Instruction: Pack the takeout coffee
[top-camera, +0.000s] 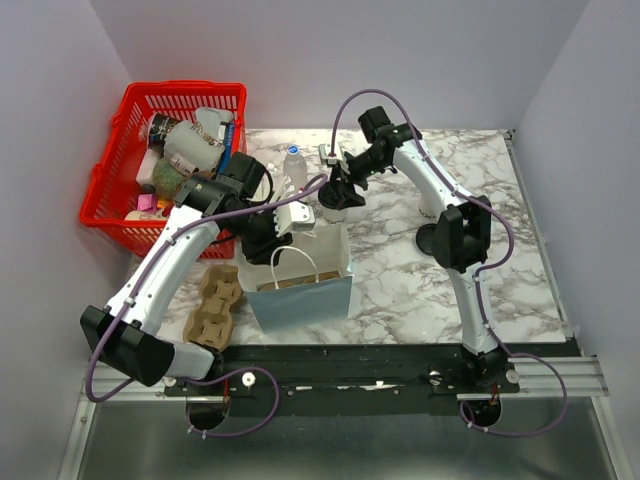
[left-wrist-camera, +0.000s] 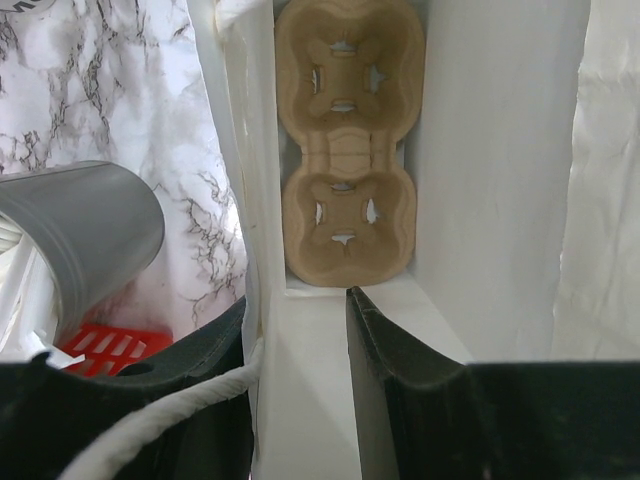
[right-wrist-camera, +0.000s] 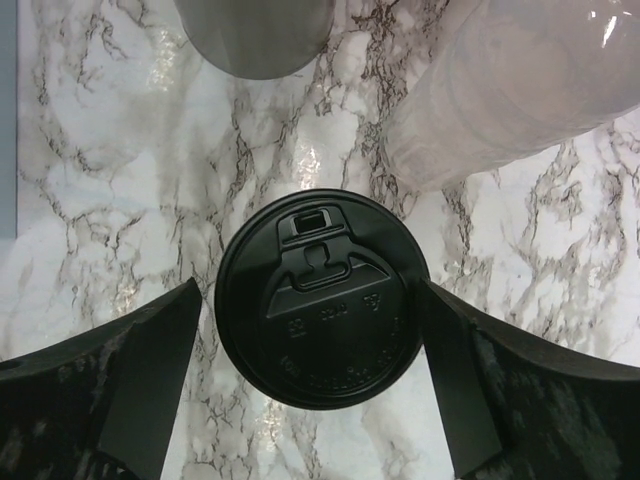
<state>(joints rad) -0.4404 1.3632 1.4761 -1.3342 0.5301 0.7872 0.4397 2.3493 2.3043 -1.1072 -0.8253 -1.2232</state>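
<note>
**Right jaws open around the cup, left jaws on the bag**

From the top view, you see the bag (top-camera: 300, 285) standing upright in the middle of the table (top-camera: 420, 290), with its mouth open. Your left gripper (top-camera: 275, 237) is at the bag's back rim, near the left corner. Your right gripper (top-camera: 340, 190) is over the cup (top-camera: 345, 202), which stands on the table just behind the bag's right corner. The bottle (top-camera: 293, 165) stands a little to the left of the cup. A carrier (top-camera: 218, 305) lies flat on the table beside the bag's left side. The red basket (top-camera: 110, 200) sits in the far left corner.

In the left wrist view, your jaws are part open around the bag's back wall: one finger is outside, next to the rope handle (left-wrist-camera: 170, 420), and one finger is inside. A second carrier (left-wrist-camera: 345, 150) lies flat on the bottom of the bag. The grey cup (left-wrist-camera: 90, 235) is outside the bag, to the left.

In the right wrist view, your jaws stand wide open, one finger on each side of the cup's black lid (right-wrist-camera: 320, 300). On the left side a thin gap shows. The cup is upright on the table, and the grey cup and the bottle are just behind it.
</note>
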